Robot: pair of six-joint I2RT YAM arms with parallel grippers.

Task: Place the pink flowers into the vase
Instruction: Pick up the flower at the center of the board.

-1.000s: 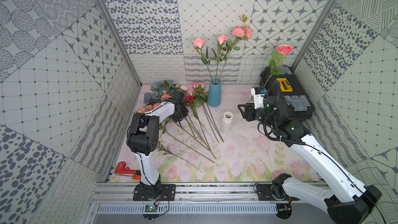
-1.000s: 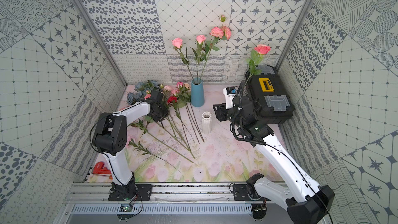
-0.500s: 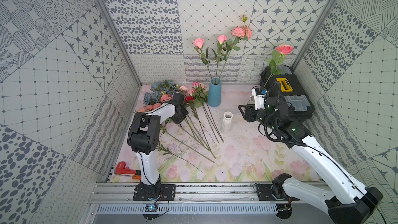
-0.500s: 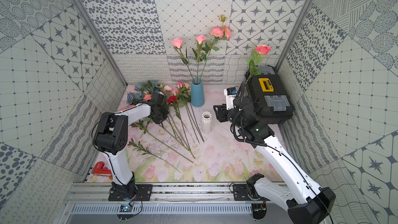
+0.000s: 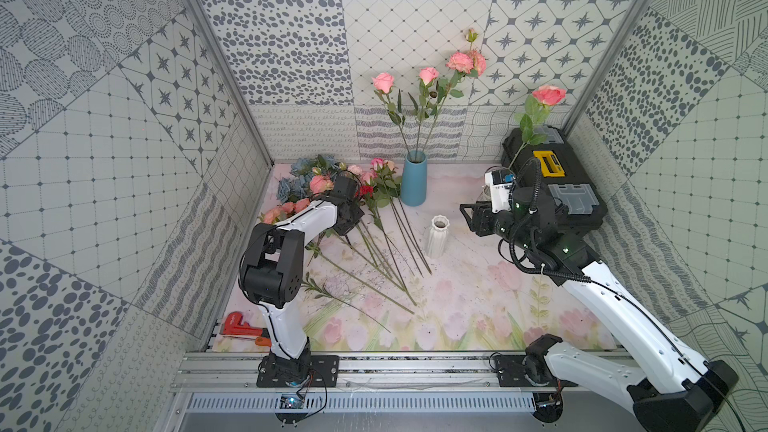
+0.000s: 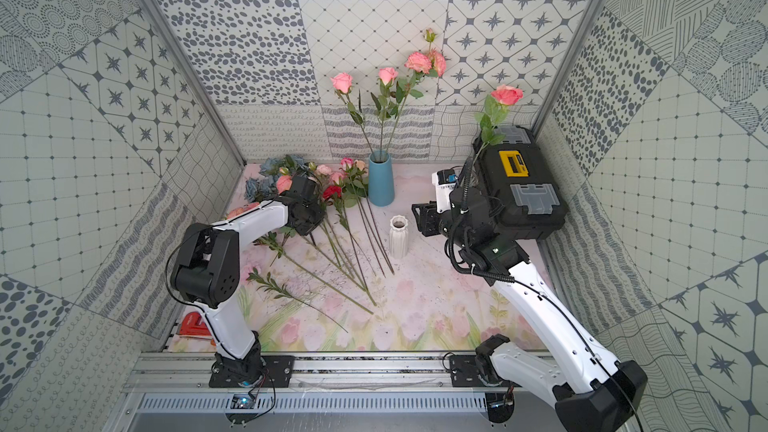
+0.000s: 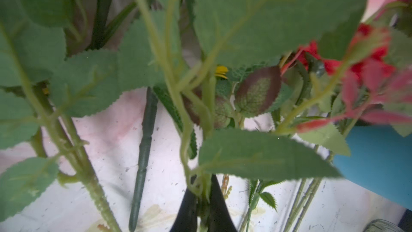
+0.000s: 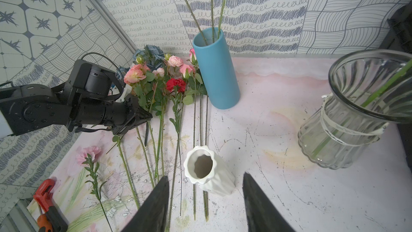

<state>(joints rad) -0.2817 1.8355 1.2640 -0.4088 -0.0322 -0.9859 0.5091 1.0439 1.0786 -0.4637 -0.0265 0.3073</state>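
The left gripper (image 7: 204,191), pinching one green stem (image 7: 184,150) among the pink flowers (image 5: 320,184), should lift straight up before swinging to the blue vase (image 5: 413,180) at two o'clock; the right gripper (image 8: 205,176) hangs spread.

One blue vase (image 5: 413,182), one white vase (image 5: 436,238), one glass vase (image 8: 347,130), one black toolbox (image 5: 557,182), one red carnation (image 8: 176,84).
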